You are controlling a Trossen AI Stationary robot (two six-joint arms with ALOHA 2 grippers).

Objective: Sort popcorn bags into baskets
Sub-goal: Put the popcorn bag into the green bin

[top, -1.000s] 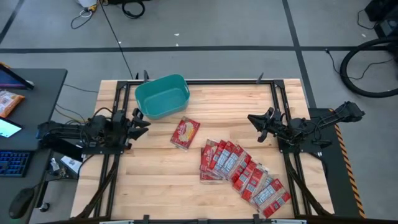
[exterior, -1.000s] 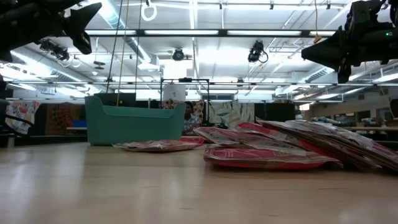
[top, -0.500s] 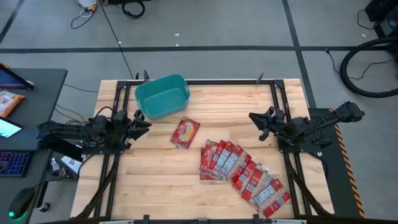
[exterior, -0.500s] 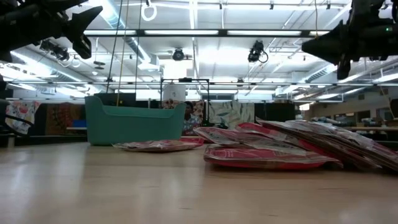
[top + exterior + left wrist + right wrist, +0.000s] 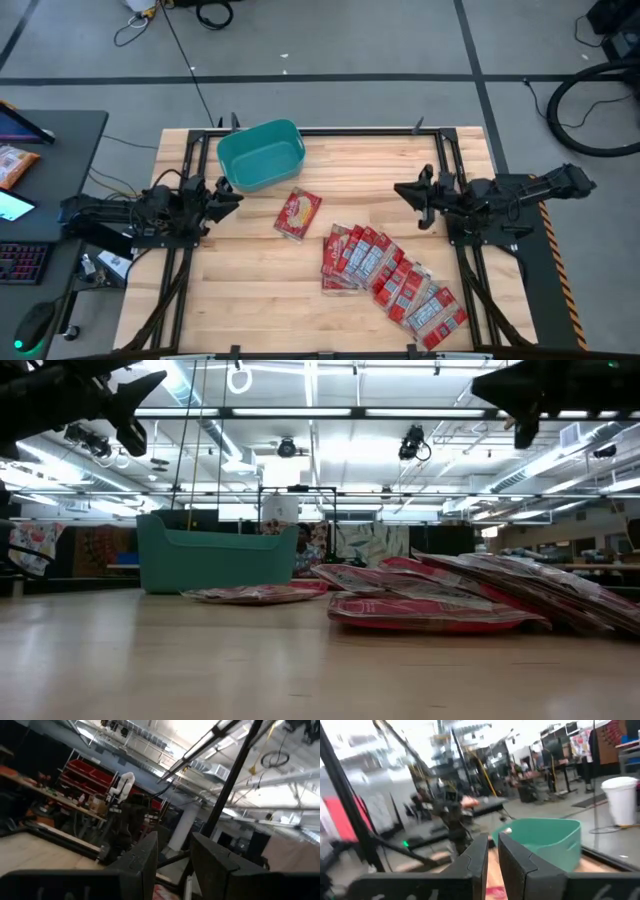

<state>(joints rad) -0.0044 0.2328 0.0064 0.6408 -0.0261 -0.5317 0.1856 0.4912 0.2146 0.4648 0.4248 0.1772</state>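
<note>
The bags (image 5: 392, 281) are lying in an overlapping row on the table (image 5: 250, 300), running from the middle toward the right near corner. One bag (image 5: 298, 214) is sitting apart, just beside the tub (image 5: 260, 155) at the far left, not in it. The tub is looking empty from above.

Your right end effector (image 5: 408, 192) is hanging above the table, far of the row, fingers nearly together with a thin gap, holding nothing. Your left end effector (image 5: 228, 194) is waiting at the left edge near the tub, fingers a little apart, empty.

You are at the reach step, nothing sorted yet. Next you probably need to spread the right fingers, drop onto the nearest bag and pinch one edge only.
</note>
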